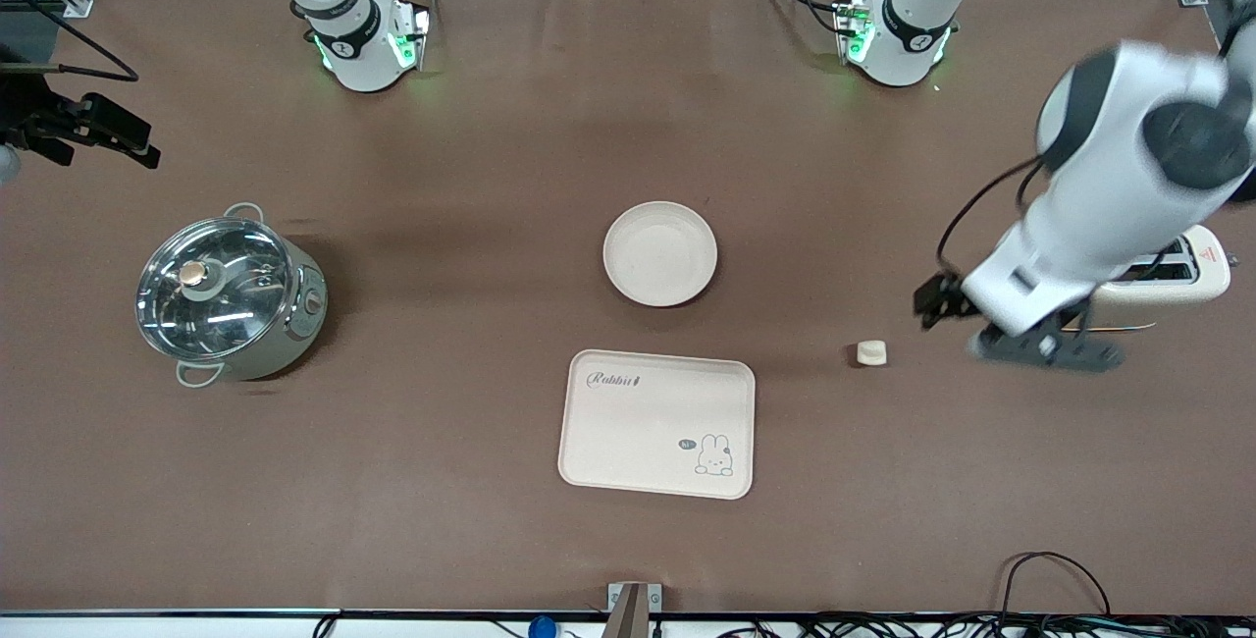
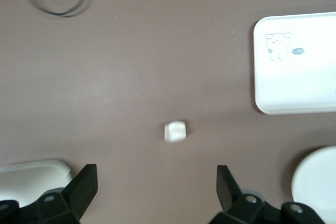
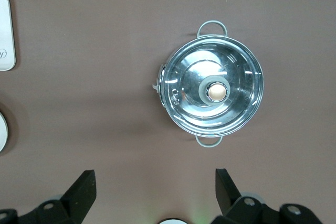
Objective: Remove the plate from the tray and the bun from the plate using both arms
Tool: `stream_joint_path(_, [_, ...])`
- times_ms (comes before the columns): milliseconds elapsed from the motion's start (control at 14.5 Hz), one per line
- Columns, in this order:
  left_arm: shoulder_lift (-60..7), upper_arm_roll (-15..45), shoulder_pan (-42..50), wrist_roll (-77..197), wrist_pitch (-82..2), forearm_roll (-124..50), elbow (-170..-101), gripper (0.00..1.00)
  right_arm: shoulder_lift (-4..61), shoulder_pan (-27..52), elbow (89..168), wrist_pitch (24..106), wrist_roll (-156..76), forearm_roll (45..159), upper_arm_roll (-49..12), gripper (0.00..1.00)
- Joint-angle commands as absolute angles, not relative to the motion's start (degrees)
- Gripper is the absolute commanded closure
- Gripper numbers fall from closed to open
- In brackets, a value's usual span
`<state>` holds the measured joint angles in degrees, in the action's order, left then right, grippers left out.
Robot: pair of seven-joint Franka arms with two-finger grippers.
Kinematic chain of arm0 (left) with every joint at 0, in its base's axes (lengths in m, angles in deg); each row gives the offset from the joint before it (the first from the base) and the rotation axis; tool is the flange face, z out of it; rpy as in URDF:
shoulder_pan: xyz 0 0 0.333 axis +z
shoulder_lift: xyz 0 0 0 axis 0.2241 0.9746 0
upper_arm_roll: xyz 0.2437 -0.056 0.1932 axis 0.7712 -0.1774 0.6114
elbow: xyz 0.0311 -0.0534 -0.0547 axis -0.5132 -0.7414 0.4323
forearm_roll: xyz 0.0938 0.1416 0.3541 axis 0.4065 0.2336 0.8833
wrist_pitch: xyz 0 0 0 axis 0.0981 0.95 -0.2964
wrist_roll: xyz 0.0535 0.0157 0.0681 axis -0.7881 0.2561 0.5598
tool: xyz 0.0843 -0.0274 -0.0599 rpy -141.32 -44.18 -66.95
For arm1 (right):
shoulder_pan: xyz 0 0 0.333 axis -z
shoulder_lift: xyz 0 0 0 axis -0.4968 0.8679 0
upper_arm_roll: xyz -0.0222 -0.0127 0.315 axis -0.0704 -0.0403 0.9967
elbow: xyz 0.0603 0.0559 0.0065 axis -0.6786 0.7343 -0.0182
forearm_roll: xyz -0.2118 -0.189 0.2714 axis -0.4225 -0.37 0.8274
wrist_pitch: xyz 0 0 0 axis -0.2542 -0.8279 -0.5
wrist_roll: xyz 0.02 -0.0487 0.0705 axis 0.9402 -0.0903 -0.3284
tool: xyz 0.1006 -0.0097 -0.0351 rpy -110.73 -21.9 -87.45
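The round cream plate (image 1: 659,253) lies on the table mid-way between the arms, just farther from the front camera than the tray; its edge (image 2: 317,182) shows in the left wrist view. The small pale bun (image 1: 871,353) (image 2: 175,131) rests on the cloth between the tray and the toaster. My left gripper (image 1: 1045,351) (image 2: 156,174) hangs open beside the toaster, the bun lying just ahead of its empty jaws. My right gripper (image 3: 154,182) (image 1: 98,132) is open and empty, held high at the right arm's end of the table, looking down at the pot.
A rectangular cream tray (image 1: 656,424) (image 2: 294,66) with a rabbit drawing lies nearer the front camera than the plate. A steel pot (image 1: 228,294) (image 3: 211,92) with a glass lid stands toward the right arm's end. A cream toaster (image 1: 1173,275) sits under the left arm.
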<state>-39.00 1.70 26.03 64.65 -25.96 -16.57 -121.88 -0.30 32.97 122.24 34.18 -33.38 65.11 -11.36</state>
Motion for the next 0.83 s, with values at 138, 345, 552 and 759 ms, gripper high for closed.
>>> stream_joint_path(138, [-47.5, 2.1, 29.5, 62.9, -18.5, -21.6, -121.8, 0.0, -0.9, 32.7, 122.8, 34.0, -33.0, 64.7, -11.5, 0.0])
stream_joint_path(345, [-51.2, 2.9, 30.2, 61.9, -16.1, -22.3, -123.3, 0.0, -0.9, 32.7, 122.8, 34.1, -32.9, 64.7, -11.5, 0.0])
stream_joint_path(552, [-53.5, 19.9, 15.2, 61.6, -14.1, -24.3, -124.1, 0.0, -0.9, 32.7, 122.8, 34.0, -32.9, 64.7, -11.5, 0.0])
stream_joint_path(759, [-54.1, 29.9, 8.3, 57.2, -13.2, -27.4, -124.2, 0.0, -0.9, 32.7, 122.8, 34.0, -32.9, 64.7, -11.5, 0.0])
